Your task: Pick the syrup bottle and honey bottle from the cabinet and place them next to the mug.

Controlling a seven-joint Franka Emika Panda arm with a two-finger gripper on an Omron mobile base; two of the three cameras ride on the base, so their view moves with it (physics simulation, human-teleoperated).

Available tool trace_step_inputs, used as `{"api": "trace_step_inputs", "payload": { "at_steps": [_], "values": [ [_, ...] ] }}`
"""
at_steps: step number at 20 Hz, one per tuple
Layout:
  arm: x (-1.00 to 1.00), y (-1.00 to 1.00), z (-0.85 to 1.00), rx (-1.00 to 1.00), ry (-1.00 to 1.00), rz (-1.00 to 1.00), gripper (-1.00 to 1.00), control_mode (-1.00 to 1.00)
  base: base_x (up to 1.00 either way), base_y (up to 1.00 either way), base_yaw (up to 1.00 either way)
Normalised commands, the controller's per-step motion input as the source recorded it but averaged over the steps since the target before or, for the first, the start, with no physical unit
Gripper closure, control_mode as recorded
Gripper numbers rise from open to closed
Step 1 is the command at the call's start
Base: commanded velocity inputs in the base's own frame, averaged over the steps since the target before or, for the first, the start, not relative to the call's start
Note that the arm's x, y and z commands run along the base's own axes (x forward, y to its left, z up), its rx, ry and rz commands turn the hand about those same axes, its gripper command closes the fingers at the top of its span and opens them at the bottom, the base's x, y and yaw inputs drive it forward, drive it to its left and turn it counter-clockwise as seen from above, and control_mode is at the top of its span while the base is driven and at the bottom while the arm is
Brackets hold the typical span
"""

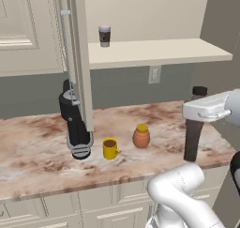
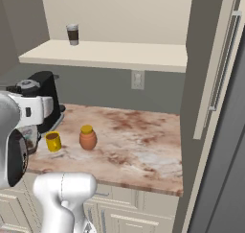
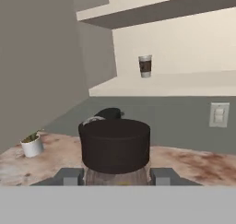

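Observation:
The syrup bottle (image 1: 192, 135), dark brown with a dark cap, hangs upright over the right part of the counter. My gripper (image 1: 200, 113) is shut on its neck. In the hand view its cap (image 3: 115, 144) sits between my fingertips (image 3: 69, 176), with the gripper (image 3: 116, 177) closed around it. The honey bottle (image 1: 141, 136) (image 2: 87, 137) stands on the counter just right of the yellow mug (image 1: 110, 148) (image 2: 53, 141). The syrup bottle is well to the right of both. The cabinet shelf (image 1: 154, 51) (image 2: 110, 54) is above, its door (image 1: 79, 58) swung open.
A white-lidded paper cup (image 1: 104, 35) (image 2: 72, 34) (image 3: 145, 65) stands on the shelf. A black coffee machine (image 1: 75, 124) (image 2: 45, 98) sits left of the mug. A small potted plant (image 3: 32, 146) is on the counter. A wall outlet (image 1: 154, 74) is behind.

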Motion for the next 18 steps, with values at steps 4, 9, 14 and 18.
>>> {"api": "trace_step_inputs", "payload": {
  "at_steps": [4, 9, 14, 18],
  "values": [
    [0.38, -1.00, -0.81, 0.16, -0.24, 0.24, 1.00, -1.00, 0.00, 0.00, 0.00],
    [0.10, -0.50, -0.31, 0.11, -0.11, 0.13, 1.00, -1.00, 0.00, 0.00, 0.00],
    [0.23, 0.09, -0.63, 0.04, 0.00, 0.00, 1.00, -1.00, 0.00, 0.00, 0.00],
    [0.57, 0.10, -1.00, 0.09, -0.02, 0.03, 1.00, -1.00, 0.00, 0.00, 0.00]
  ]
}}
